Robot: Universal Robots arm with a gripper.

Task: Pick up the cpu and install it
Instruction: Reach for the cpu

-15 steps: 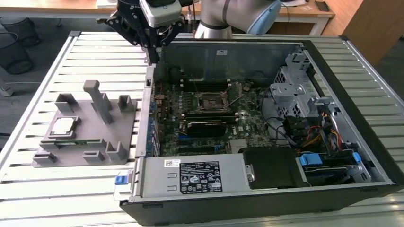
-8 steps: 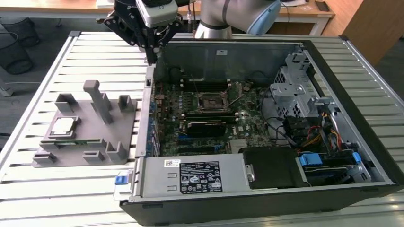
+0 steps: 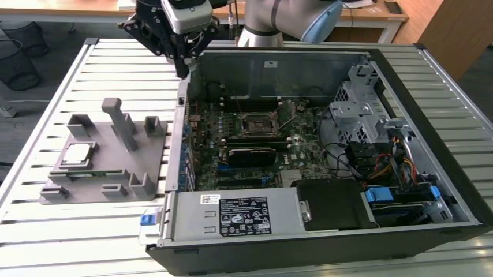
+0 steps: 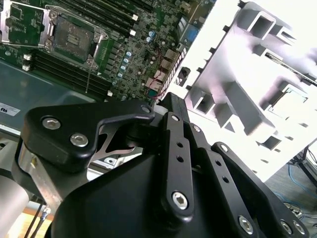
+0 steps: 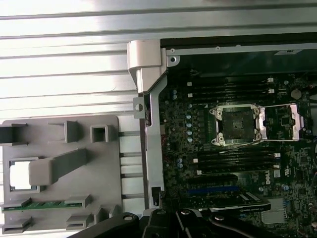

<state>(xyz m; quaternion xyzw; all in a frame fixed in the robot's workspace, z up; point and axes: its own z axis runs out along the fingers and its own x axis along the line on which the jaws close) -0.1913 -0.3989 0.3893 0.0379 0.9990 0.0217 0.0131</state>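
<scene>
One gripper (image 3: 183, 70) hangs above the rear corner of the open case (image 3: 292, 66), on the side nearest the fixture (image 3: 123, 130). Its black fingers are drawn together into a single tip and grasp nothing. That tip stands over the case's edge, well apart from the cpu (image 3: 77, 154).

The cpu lies flat, silvery top up, in a square pocket of the grey fixture at the exterior view's left. In the first wrist view the cpu (image 5: 21, 176) shows as a bright square in that same pocket, just beside a leaning grey post. Near it, toward the fixture's front edge, a green memory stick (image 3: 91, 173) sits in a narrow slot.

The fixture rests on a slatted metal table (image 3: 77, 231), just beside the case's side wall. The case lies on its side on the same table.

Inside the case the socket (image 3: 258, 122) sits on the green motherboard (image 3: 202, 124), between dark rows of memory slots. Its metal frame is swung open to one side and its dark centre is exposed — the first wrist view shows this most plainly. The arm (image 3: 285, 23) rises behind the case.
</scene>
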